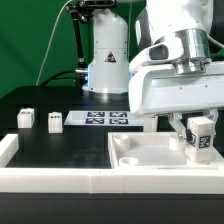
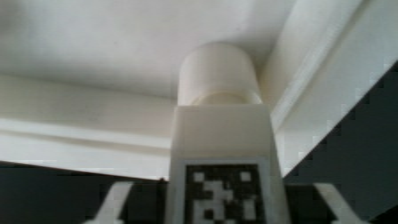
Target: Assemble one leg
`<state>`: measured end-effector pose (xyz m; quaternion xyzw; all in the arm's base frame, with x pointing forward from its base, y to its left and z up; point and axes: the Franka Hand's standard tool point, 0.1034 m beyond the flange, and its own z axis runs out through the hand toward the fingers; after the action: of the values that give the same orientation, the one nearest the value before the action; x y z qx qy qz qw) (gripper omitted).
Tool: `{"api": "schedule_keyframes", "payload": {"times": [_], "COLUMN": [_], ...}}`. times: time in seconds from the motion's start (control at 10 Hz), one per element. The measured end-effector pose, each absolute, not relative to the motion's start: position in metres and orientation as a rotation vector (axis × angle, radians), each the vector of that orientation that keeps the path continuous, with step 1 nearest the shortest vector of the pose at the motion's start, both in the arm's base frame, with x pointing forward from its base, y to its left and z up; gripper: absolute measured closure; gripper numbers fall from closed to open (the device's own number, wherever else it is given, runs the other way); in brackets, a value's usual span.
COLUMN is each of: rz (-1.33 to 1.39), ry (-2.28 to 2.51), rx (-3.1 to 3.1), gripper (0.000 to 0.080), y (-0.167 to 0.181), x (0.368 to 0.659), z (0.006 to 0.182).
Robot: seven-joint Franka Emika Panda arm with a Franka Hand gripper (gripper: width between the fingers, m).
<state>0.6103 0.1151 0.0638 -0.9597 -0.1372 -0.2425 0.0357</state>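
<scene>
My gripper [image 1: 199, 130] is opening around a leg [image 1: 203, 143], a small white post with a black-and-white tag on its face. The leg is over the near right corner of the large white tray-like piece [image 1: 150, 152]. In the wrist view the leg [image 2: 222, 110] runs out from between the fingers [image 2: 121, 200], its end at the piece's round corner socket, close to the raised rim [image 2: 107, 95]. I cannot tell whether the leg touches the piece. Two more legs [image 1: 27, 118] [image 1: 53, 121] stand on the black table at the exterior view's left.
The marker board [image 1: 100, 119] lies on the table behind the tray-like piece. A low white wall [image 1: 60, 176] borders the table's front and left side. The robot's white base [image 1: 105, 55] stands at the back.
</scene>
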Motion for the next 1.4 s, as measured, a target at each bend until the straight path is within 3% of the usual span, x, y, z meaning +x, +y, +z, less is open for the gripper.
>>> {"api": "schedule_keyframes", "payload": {"times": [0.1, 0.2, 0.4, 0.9, 1.1, 1.4], "rz": [-0.745, -0.745, -0.745, -0.705, -0.657, -0.317], "ry": [-0.421, -0.421, -0.421, -0.417, -0.416, -0.361], "rx": [-2.948, -2.948, -2.948, -2.954, -2.962, -2.991], "gripper": [0.0244, 0.0244, 0.0155, 0.0150, 0.0150, 0.0150], "y": [0.115, 0.115, 0.115, 0.116, 0.114, 0.120], "x": [0.610, 0.610, 0.610, 0.609, 0.612, 0.611], "z": [0.064, 0.064, 0.064, 0.064, 0.080, 0.085]}}
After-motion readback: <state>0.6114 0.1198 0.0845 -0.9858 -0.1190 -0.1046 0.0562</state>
